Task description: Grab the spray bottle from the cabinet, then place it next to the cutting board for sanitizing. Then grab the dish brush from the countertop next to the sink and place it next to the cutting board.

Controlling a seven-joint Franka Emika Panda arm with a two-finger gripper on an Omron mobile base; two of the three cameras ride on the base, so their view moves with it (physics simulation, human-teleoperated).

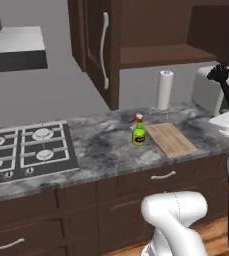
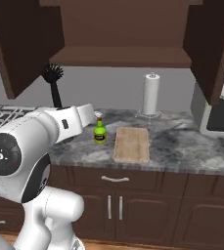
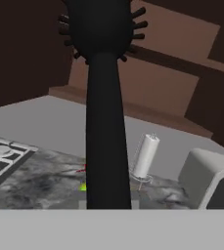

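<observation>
Dark marbled countertop point(image 1: 106, 145) is stretching below me, the cutting board point(image 1: 171, 139) lying flat on it with the spray bottle point(image 1: 138, 132) standing just beside its stove-side edge. I am holding the dish brush point(image 3: 106, 122) upright in the air — jaws clamped on its handle, bristles up — above the counter.

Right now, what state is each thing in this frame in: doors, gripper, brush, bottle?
cabinet: doors open, shelf bare.
gripper: shut on the dish brush.
dish brush: held upright above the countertop, bristles up.
spray bottle: standing upright left of the cutting board.
paper towel roll: upright.
</observation>
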